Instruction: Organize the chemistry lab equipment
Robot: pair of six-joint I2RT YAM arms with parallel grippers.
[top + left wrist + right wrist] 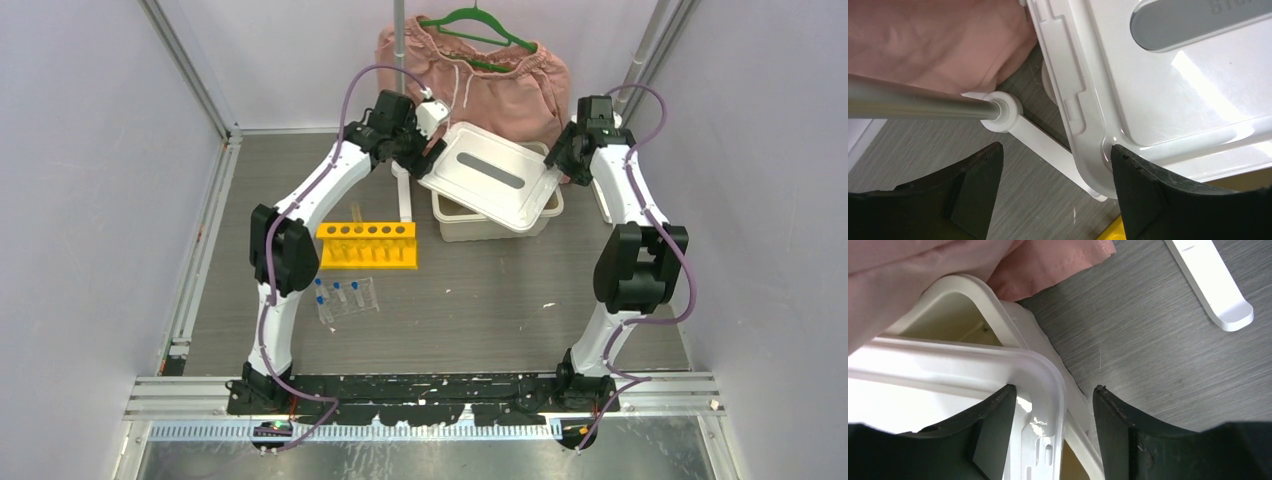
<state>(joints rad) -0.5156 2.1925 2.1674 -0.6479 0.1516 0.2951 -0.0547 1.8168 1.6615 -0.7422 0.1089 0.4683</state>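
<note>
A white lid (490, 175) with a grey handle lies askew and tilted over a white bin (480, 222). My left gripper (432, 150) is at its left corner. In the left wrist view that gripper (1055, 147) is open, and the lid (1168, 100) corner lies against the right finger only. My right gripper (1054, 387) straddles the lid's (1043, 370) opposite corner, open, with a gap beside the rim. The yellow holed rack (367, 245) stands left of the bin. Small blue-capped tubes (345, 296) lie in front of it on what looks like a clear tray.
Pink shorts (480, 70) on a green hanger (480, 25) hang from a metal pole (400, 40) behind the bin. The stand's white feet (405, 195) reach towards the rack. Grey walls close in both sides.
</note>
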